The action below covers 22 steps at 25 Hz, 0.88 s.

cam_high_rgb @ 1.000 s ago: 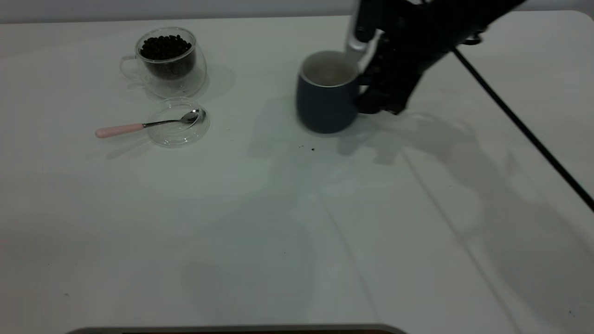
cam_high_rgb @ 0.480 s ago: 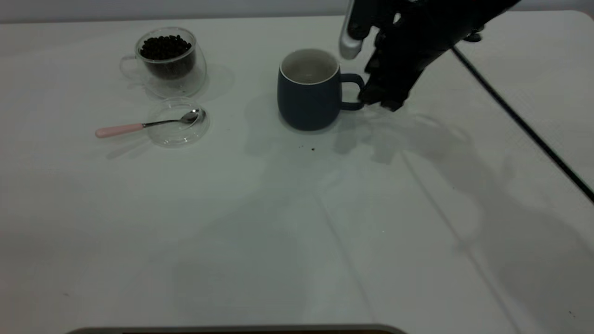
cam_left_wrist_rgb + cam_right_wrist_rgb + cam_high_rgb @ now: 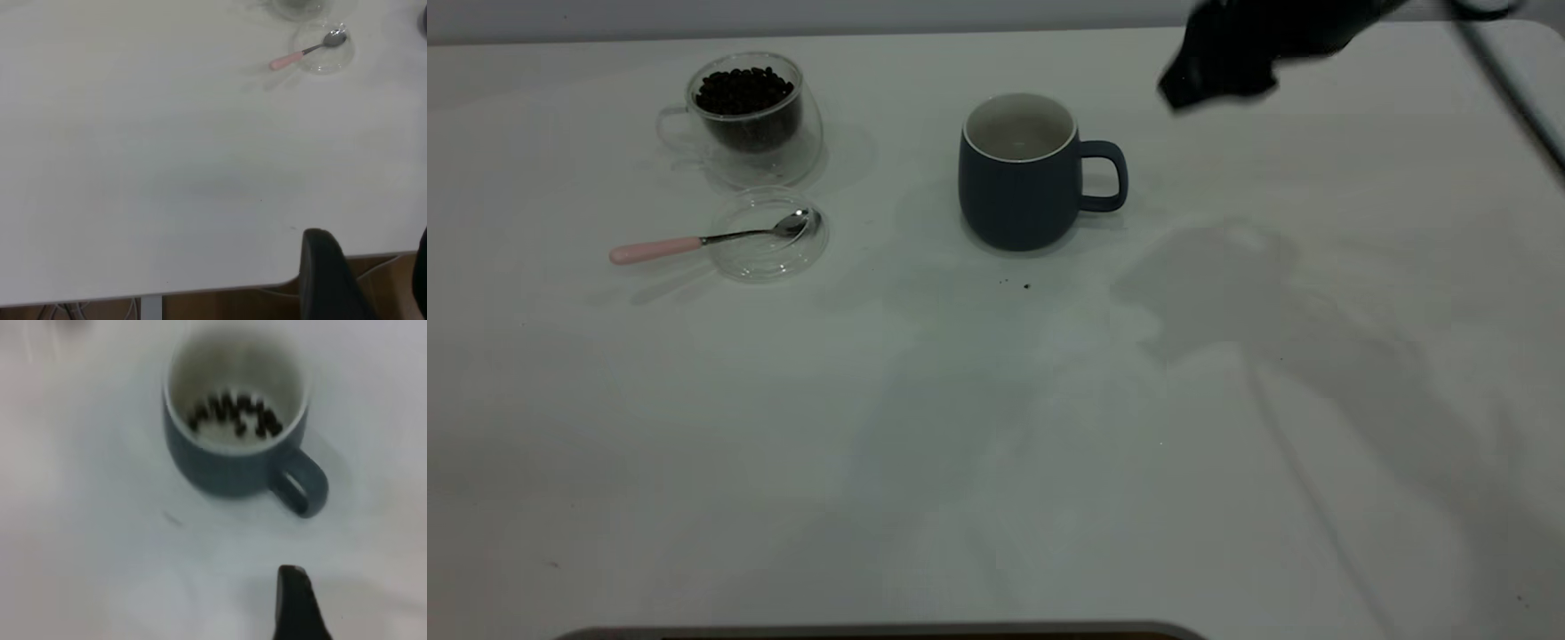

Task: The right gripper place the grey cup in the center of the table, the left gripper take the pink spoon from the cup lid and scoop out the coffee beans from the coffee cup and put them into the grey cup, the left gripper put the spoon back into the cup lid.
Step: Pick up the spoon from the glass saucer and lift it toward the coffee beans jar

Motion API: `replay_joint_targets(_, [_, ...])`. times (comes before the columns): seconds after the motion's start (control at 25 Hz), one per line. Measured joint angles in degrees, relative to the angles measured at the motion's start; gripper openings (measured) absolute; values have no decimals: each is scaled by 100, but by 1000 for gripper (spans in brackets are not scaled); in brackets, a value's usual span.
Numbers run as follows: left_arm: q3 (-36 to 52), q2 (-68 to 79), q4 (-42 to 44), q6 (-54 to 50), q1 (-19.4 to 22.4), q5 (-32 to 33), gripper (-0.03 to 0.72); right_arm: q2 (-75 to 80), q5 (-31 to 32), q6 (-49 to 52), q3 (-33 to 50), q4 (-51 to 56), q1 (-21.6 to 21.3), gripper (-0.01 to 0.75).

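The grey cup (image 3: 1018, 191) stands upright near the table's (image 3: 996, 444) middle, handle towards the right arm. In the right wrist view the grey cup (image 3: 213, 470) has a few coffee beans (image 3: 233, 415) in its bottom. My right gripper (image 3: 1214, 76) is open and empty, raised behind and to the right of the cup, apart from it; one finger (image 3: 297, 603) shows. The coffee cup (image 3: 751, 116) full of coffee beans (image 3: 743, 91) stands at the back left. The pink spoon (image 3: 694, 242) rests with its bowl in the cup lid (image 3: 769, 253). My left gripper (image 3: 373, 280) is open over the table's edge, far from the pink spoon (image 3: 300, 55).
A few dark crumbs (image 3: 1024, 286) lie on the table just in front of the grey cup. The right arm's cable (image 3: 1507, 80) crosses the back right corner. The table's front edge (image 3: 200, 290) shows in the left wrist view.
The right gripper slid the grey cup to the left, let go of its handle, then rose up and back to the right. The cup has stayed put since. The spoon, lid and coffee cup have not moved.
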Motion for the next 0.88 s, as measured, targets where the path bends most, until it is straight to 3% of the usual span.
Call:
replay_joint_targets(0.12, [0,0,0,-17,0,0,370,-1022,569,1511,796,-79,0,496])
replay_joint_targets(0.24, [0,0,0,-17,0,0,370,-1831,1487,2705,1457,-996,0,496])
replay_joint_targets(0.36, [0,0,0,-17,0,0,370,-2603,2171,4228,1868,-2812,0,496])
replay_joint_targets(0.6, [0,0,0,-12,0,0,370,-3905,4062,8622,2006,-6790,0,496])
replay_joint_targets(0.72, [0,0,0,-12,0,0,370,-4619,4849,9371,2013,-7980,0,496])
replay_joint_targets(0.88, [0,0,0,-12,0,0,370,-5617,5193,9468,2185,-8275,-117,496])
